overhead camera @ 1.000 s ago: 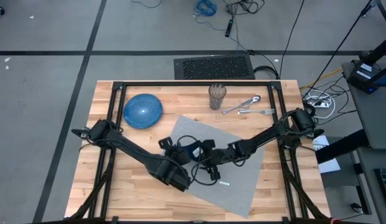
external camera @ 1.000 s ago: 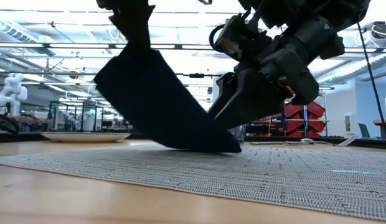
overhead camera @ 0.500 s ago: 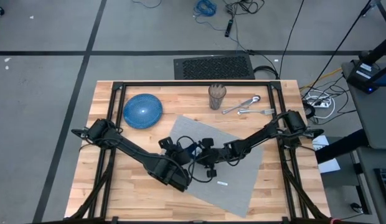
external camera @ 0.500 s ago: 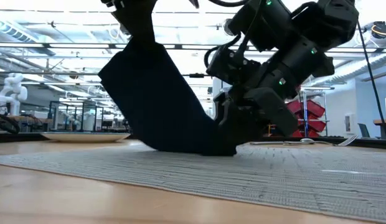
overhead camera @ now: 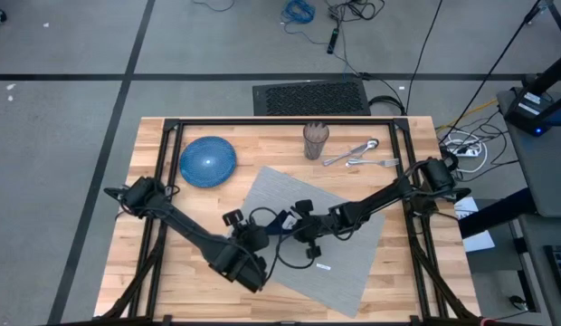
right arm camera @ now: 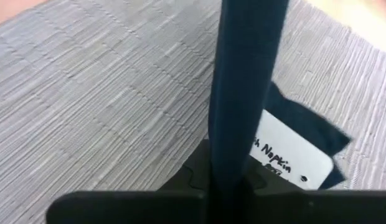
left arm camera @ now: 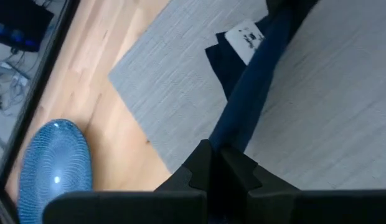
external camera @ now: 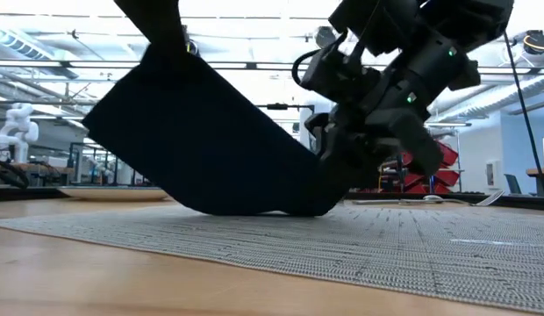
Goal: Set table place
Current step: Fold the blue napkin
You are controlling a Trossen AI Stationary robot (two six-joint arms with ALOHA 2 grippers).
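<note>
Placemat (overhead camera: 335, 231) under pinched napkin (external camera: 211, 149)

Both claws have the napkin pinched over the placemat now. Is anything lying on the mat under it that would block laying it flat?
Nothing visible does. The napkin hangs between the left claw and right claw, its lower edge on the grey placemat. The mat around it looks bare; the plate, cup and cutlery sit off it.

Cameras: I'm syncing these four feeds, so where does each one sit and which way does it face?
High: overhead, straight down; table, both arms.
Low: tabletop height, looking level across the placemat into the room; arms enter from above.
Left wrist: on the left gripper, which is shut on the napkin.
Right wrist: on the right gripper, also shut on it.
Shared: napkin and placemat show in all four views.
</note>
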